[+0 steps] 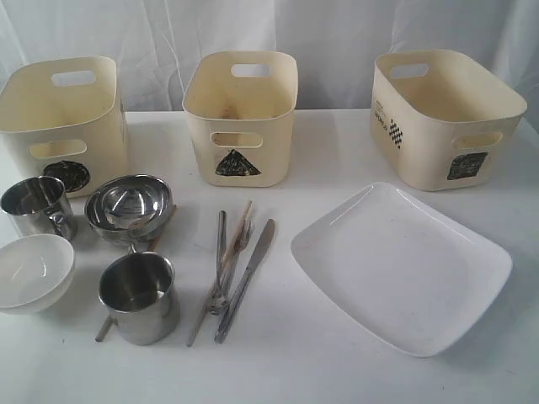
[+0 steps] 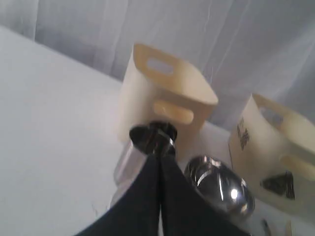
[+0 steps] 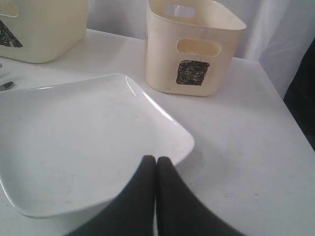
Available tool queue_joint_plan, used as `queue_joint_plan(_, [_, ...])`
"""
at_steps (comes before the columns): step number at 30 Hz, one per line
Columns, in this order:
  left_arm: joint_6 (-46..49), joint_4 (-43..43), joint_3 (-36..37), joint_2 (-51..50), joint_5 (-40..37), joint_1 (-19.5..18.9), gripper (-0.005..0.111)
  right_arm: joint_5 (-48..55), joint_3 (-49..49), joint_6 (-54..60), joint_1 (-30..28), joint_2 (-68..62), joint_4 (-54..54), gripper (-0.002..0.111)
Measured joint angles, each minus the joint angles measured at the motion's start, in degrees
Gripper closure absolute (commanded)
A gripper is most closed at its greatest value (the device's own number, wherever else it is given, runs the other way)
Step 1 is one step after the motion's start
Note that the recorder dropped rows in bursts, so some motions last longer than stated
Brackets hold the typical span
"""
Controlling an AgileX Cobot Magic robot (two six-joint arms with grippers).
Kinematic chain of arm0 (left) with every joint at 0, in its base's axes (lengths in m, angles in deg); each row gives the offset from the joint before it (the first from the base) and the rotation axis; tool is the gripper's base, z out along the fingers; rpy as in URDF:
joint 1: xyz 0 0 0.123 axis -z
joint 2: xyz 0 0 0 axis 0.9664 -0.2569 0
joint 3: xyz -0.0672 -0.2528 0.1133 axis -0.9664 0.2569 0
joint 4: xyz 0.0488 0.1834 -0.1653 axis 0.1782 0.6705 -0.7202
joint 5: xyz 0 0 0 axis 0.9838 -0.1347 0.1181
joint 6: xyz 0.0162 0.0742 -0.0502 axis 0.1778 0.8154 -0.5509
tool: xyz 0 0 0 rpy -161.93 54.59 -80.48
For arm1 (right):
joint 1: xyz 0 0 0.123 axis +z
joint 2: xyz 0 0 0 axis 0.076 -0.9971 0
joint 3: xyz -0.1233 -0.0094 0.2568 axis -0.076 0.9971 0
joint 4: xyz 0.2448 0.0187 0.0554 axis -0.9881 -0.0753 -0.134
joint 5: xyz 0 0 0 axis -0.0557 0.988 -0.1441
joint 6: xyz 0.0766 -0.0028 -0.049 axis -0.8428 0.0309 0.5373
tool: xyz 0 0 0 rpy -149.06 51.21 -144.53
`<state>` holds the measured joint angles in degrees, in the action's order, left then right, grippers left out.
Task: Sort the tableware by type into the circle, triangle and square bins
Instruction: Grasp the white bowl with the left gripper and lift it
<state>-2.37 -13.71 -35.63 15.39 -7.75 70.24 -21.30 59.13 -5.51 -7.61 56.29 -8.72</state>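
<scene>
On the white table lie two steel mugs (image 1: pixel 35 206) (image 1: pixel 139 296), nested steel bowls (image 1: pixel 129 206), a white bowl (image 1: pixel 34 271), a fork (image 1: pixel 221 252), a knife (image 1: pixel 253 265), thin chopsticks (image 1: pixel 238 231) and a large white plate (image 1: pixel 402 265). Behind them stand the circle bin (image 1: pixel 63 118), triangle bin (image 1: pixel 240 114) and square bin (image 1: pixel 446 118). Neither gripper shows in the exterior view. My left gripper (image 2: pixel 160 156) is shut and empty, its tips high over the table, well away from the mugs. My right gripper (image 3: pixel 156 158) is shut and empty short of the plate.
White curtains hang behind the table. The square bin (image 3: pixel 194 46) stands close to the table's right edge, with bare tabletop (image 3: pixel 246 147) between it and the plate. One chopstick end (image 1: pixel 103 330) pokes out from under the front mug.
</scene>
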Motion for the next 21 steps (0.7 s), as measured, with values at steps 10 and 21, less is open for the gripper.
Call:
queue_joint_plan(10, [36.02,1.30,-30.33,-32.18,-13.32,-4.99,0.107,0.00,0.00,0.00,0.00,0.00,0.00,0.108])
queue_joint_plan(21, [26.46,4.50,-49.03,-71.93,-44.98,-9.10,0.081,0.00,0.00,0.00,0.00,0.00,0.00,0.108])
